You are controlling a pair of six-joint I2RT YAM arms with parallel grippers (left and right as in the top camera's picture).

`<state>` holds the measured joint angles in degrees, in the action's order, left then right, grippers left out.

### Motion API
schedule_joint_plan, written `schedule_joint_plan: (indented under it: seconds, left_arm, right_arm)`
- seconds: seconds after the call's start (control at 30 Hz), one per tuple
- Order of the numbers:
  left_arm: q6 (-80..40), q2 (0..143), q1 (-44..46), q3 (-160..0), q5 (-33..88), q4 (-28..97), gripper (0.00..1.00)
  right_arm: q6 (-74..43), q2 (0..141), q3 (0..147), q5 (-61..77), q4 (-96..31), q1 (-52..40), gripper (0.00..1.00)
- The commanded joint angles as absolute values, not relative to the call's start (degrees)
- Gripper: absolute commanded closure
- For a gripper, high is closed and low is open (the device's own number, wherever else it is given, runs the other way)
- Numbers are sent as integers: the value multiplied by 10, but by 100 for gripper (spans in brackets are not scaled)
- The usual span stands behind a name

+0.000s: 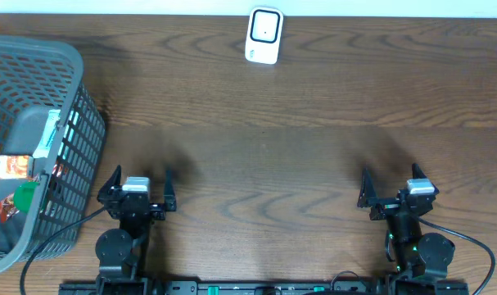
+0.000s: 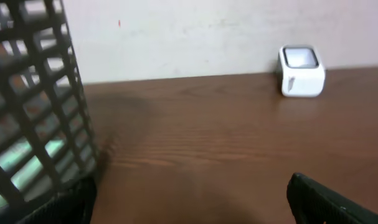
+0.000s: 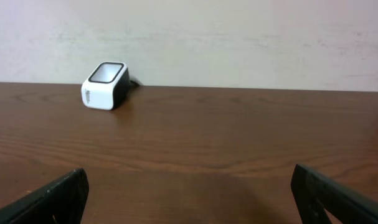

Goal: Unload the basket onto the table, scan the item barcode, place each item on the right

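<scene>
Both arms sit folded low at the near edge of the table (image 1: pixel 264 147), well short of the scanner (image 1: pixel 264 35). The left gripper (image 1: pixel 142 173) and right gripper (image 1: pixel 390 174) point toward it, jaws spread wide, holding nothing. Nearer than the scanner and far to its left, a grey mesh basket (image 1: pixel 74 59) holds the packaged items (image 1: pixel 14 167); their labels are too small to read. The white scanner stands at the far edge.

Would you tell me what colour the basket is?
The basket is grey, clearest overhead.
</scene>
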<state>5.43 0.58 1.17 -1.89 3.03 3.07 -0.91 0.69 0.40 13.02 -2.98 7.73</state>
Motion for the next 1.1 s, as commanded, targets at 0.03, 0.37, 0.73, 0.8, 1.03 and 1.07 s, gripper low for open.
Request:
schedule_joint_plan:
  seconds: [0.03, 0.37, 0.73, 0.8, 1.03, 1.07]
  left_arm:
    - [-88, 14, 10, -11, 84, 42, 2]
    - [-94, 142, 10, -189, 173, 111, 2]
    - [-104, 362, 10, -380, 311, 285, 2]
    - [-104, 387, 10, -401, 333, 287, 2]
    - [-103, 514, 10, -648, 261, 468, 2]
    - [-102, 538, 9, -698, 233, 500, 2]
  right_arm:
    - [-17, 5, 3, 125, -32, 71, 1]
    - [-17, 5, 3, 125, -32, 71, 1]
    - [-17, 5, 3, 125, -32, 71, 1]
    - [-17, 5, 3, 125, -32, 71, 1]
    - [-17, 5, 3, 125, -32, 71, 1]
    - [-17, 5, 3, 125, -32, 71, 1]
